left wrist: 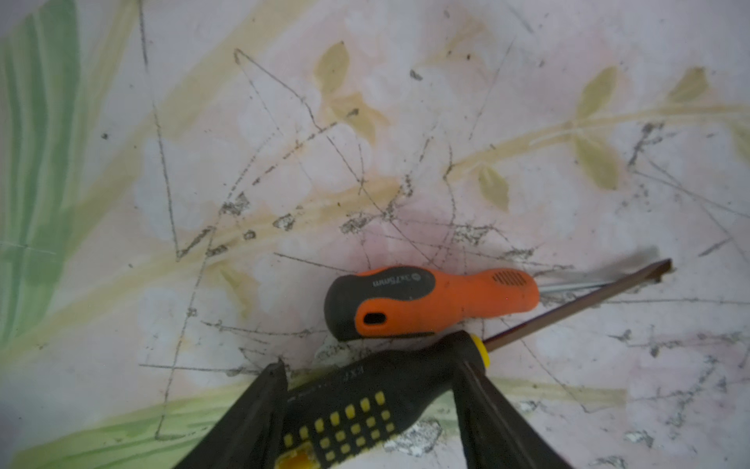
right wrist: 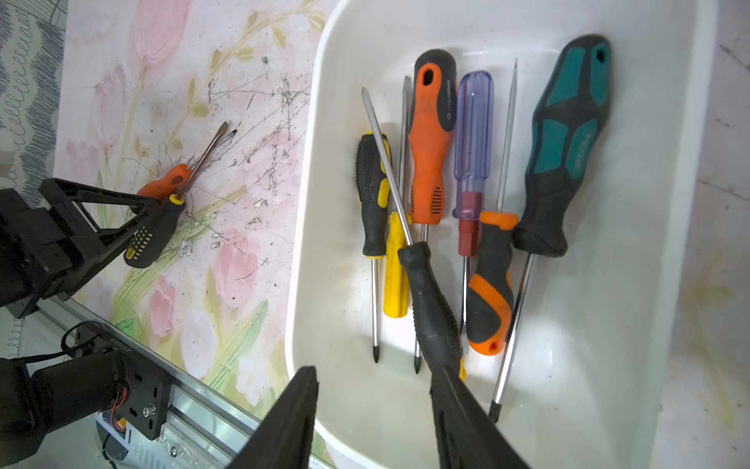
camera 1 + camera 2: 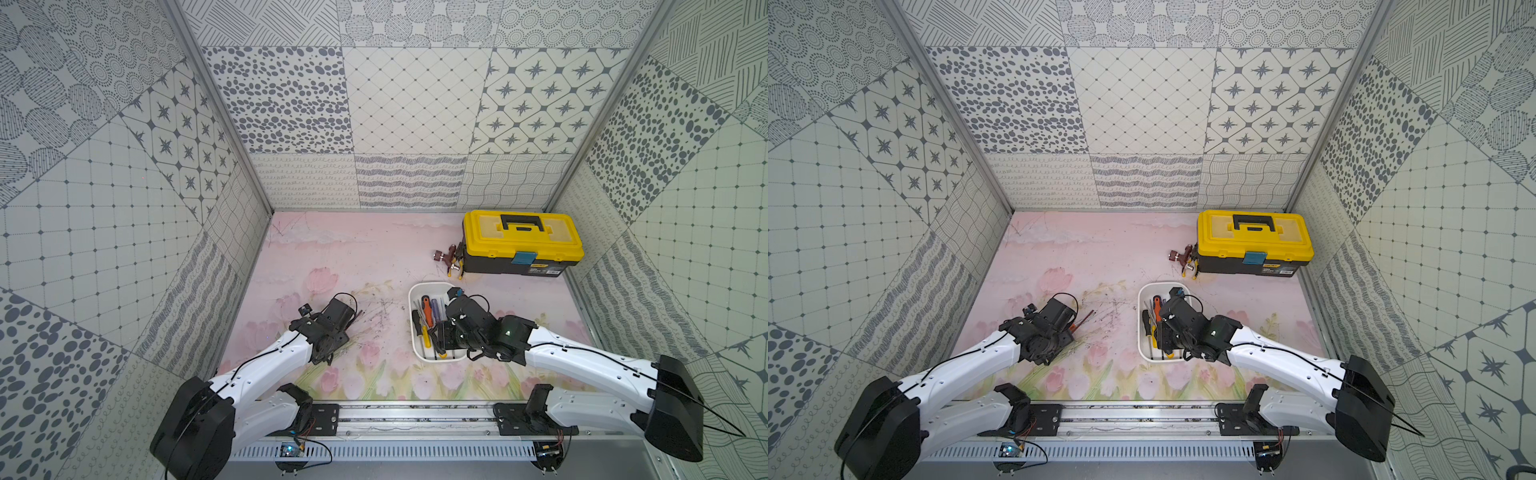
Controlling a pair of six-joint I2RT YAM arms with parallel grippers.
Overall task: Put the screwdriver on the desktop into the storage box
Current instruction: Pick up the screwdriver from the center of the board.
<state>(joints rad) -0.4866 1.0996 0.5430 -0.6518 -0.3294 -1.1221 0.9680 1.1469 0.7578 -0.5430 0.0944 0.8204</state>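
Jaws of your left gripper (image 1: 371, 365) flank the black-and-yellow screwdriver (image 1: 365, 406) on the desktop (image 1: 243, 162), beside 1 orange screwdriver (image 1: 426, 300); whether they pinch it, you cannot tell. Your right gripper (image 2: 373, 371) hangs with jaws spread over the storage box (image 2: 608, 345).

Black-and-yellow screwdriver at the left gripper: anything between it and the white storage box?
On the desktop, nothing: bare surface runs from the black-and-yellow screwdriver to the storage box. Above the box, the right gripper hangs open over its near end and would likely crowd a drop there.
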